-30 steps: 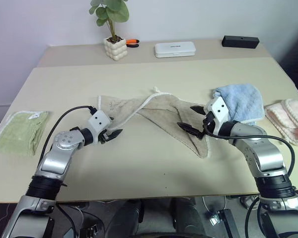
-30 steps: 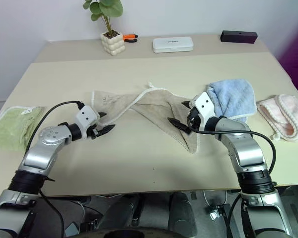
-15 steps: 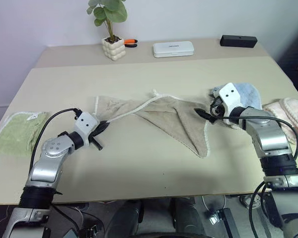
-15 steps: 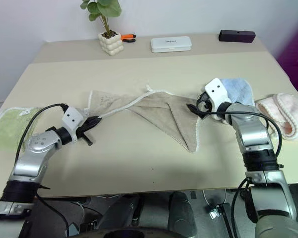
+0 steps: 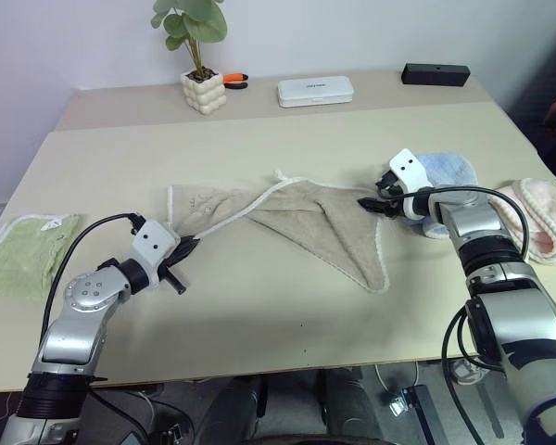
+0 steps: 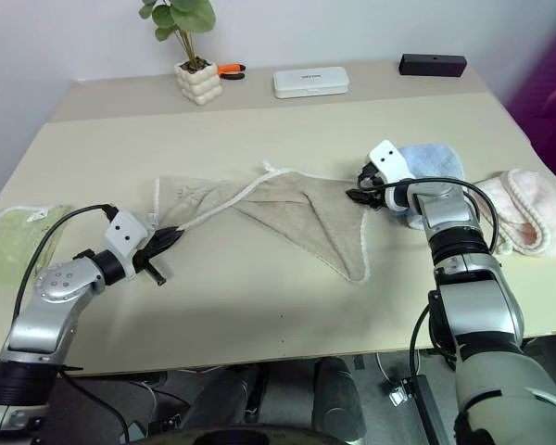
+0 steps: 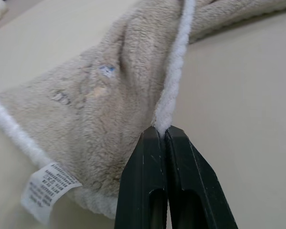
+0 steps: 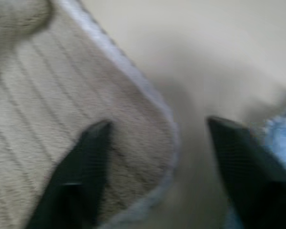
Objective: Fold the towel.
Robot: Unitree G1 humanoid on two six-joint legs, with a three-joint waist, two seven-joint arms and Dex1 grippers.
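Observation:
The towel [image 5: 306,218], beige with whitish edging, lies crumpled and stretched across the middle of the table. My left gripper [image 5: 190,247] is shut on its white edging near the left end; in the left wrist view the black fingers [image 7: 150,157] pinch that edge, and a small white tag [image 7: 45,188] lies beside them. My right gripper [image 5: 368,203] sits at the towel's far right corner. In the right wrist view its fingers [image 8: 86,157] stand apart with the towel corner [image 8: 133,119] lying between them.
A light blue towel [image 5: 449,171] lies just behind the right gripper, and a pink cloth [image 5: 542,218] is at the right edge. A pale green towel [image 5: 23,250] lies far left. A potted plant [image 5: 202,91], a white case [image 5: 315,90] and a black box [image 5: 435,73] stand at the back.
My left gripper has shut on the towel's edging and drawn it back to the left. My right gripper has reached forward to the towel's right corner, and its fingers have narrowed.

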